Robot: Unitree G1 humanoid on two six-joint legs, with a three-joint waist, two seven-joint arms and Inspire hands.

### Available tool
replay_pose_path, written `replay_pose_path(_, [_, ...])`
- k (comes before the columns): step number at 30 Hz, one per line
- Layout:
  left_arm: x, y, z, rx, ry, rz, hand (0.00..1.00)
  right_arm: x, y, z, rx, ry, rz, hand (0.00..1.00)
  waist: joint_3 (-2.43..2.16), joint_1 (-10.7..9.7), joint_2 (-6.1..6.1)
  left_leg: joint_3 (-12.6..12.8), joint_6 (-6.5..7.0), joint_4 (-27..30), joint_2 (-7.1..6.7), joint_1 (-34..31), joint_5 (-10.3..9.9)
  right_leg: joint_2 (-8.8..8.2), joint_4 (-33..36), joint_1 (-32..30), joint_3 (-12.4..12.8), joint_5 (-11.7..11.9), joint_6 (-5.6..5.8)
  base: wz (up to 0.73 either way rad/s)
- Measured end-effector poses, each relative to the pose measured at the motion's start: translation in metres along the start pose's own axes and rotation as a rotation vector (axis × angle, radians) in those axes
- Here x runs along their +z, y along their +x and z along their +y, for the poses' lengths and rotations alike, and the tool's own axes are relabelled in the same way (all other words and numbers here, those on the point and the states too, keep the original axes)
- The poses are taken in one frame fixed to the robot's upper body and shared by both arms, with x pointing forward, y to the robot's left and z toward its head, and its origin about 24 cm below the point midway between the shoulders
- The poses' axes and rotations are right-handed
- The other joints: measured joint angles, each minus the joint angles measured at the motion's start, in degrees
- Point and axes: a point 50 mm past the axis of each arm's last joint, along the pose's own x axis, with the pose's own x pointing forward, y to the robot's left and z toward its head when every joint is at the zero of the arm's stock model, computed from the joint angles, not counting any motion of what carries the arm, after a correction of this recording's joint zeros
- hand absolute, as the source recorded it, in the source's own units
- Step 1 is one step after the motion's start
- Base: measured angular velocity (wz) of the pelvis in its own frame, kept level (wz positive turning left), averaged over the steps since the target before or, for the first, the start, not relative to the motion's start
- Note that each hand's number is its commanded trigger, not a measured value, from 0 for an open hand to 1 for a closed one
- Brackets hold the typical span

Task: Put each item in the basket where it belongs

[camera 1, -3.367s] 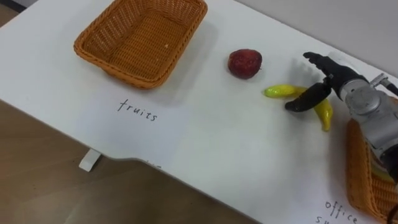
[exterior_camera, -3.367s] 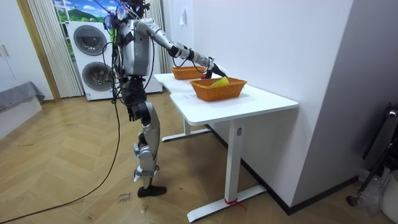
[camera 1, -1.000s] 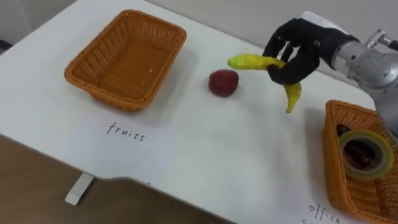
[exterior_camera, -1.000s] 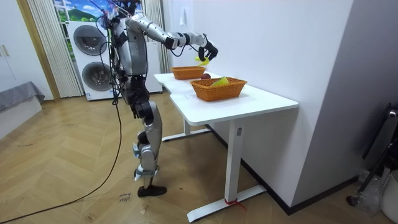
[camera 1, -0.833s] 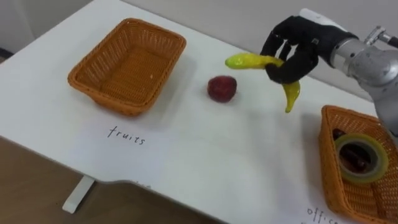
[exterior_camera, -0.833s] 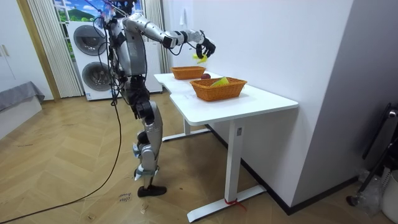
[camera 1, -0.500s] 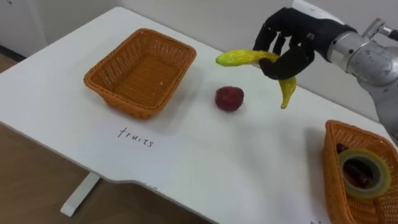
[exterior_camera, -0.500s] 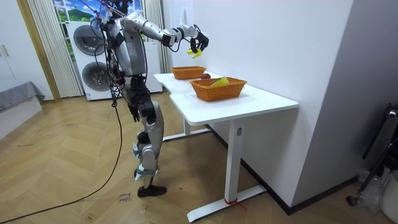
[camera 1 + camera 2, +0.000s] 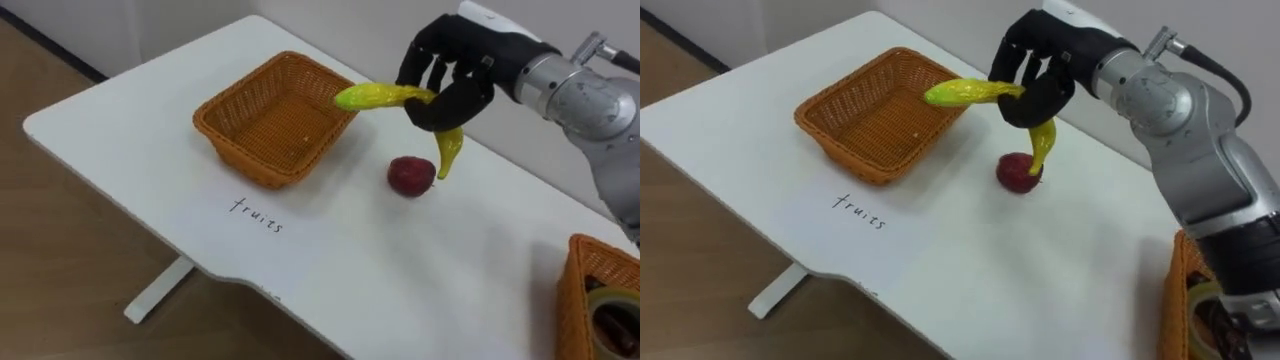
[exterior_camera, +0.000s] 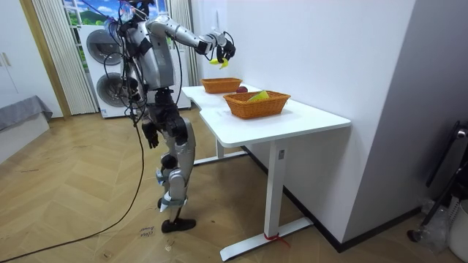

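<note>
Fingers (image 9: 412,66) of the right hand (image 9: 462,62) are curled round the banana (image 9: 380,96), which is held in the air. One end is pointed left over the right rim of the fruit basket (image 9: 232,152); the other hangs just above the red fruit (image 9: 411,176). The fruit basket is seen empty on the table (image 9: 120,140), with the red fruit lying just right of it. At far right, a tape roll (image 9: 614,308) is contained in the second basket (image 9: 570,300). In the room view, the left hand (image 10: 151,136) is seen by the hip.

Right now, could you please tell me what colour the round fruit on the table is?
Dark red; the round fruit shows best in the left eye view.
</note>
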Motion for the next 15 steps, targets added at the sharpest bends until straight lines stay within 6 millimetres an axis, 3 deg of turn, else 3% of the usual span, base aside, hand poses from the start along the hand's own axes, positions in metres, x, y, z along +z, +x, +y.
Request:
replay_pose_path(4, [-0.002, -0.001, 0.003, -0.007, -0.002, -0.002, 0.00, 0.000, 0.001, 0.000, -0.016, 0.004, 0.002, 1.00, -0.05, 2.5, -0.88, -0.7, 0.04, 0.4, -0.17, -0.7, 0.0, -0.05, 0.0, -0.6, -0.4, 0.0, 0.00, 0.10])
replay_pose_path(9, [-0.013, -0.004, 0.009, 0.005, 0.008, 0.027, 0.00, 0.003, 0.006, 0.011, -0.030, -0.001, -0.013, 1.00, 0.01, 3.9, -1.17, -2.1, 0.04, 0.7, -0.35, -1.1, 0.0, -0.06, 0.0, -0.5, -2.0, 0.0, 0.01, 0.15])
replay_pose_path(15, [-0.024, -0.007, 0.012, -0.001, 0.012, 0.064, 0.00, -0.005, 0.009, 0.015, -0.056, -0.002, 0.018, 1.00, 0.00, 3.8, -1.94, -4.5, -0.01, 1.5, -1.22, -2.9, 0.0, -0.12, 0.0, -0.7, -2.3, -0.3, 0.49, 0.23])
